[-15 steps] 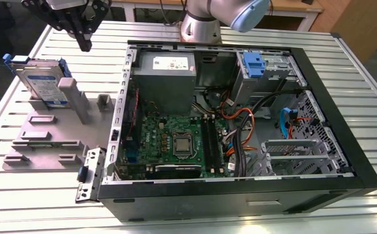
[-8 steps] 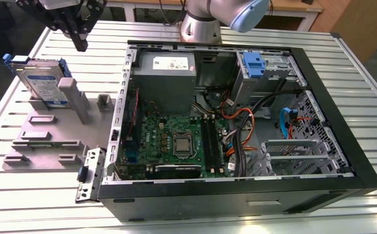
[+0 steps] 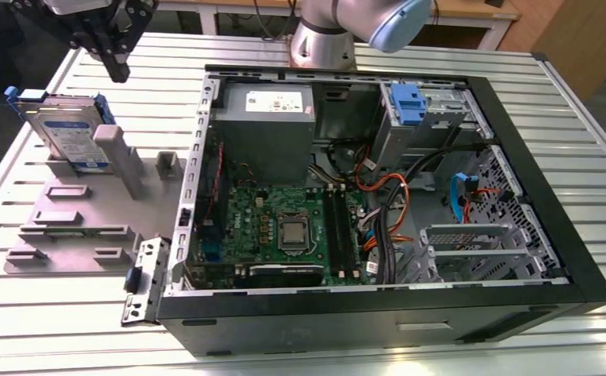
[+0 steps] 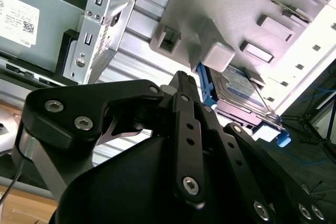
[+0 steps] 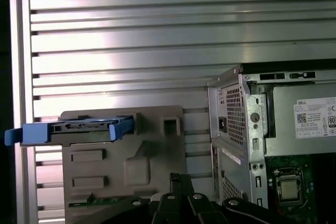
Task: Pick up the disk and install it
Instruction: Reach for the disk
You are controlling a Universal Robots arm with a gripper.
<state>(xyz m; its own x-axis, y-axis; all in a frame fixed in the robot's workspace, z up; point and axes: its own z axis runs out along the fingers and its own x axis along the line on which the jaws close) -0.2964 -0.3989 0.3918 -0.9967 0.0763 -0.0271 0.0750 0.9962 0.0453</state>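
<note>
Noted gripper [image 3: 121, 74] pressed together and empty, hanging near but apart at one o'clock from disk [image 3: 65, 128], propped on edge in grey holder [image 3: 73, 215], open computer case [image 3: 386, 313] at three o'clock, probably to offer a top edge for grasping.
</note>
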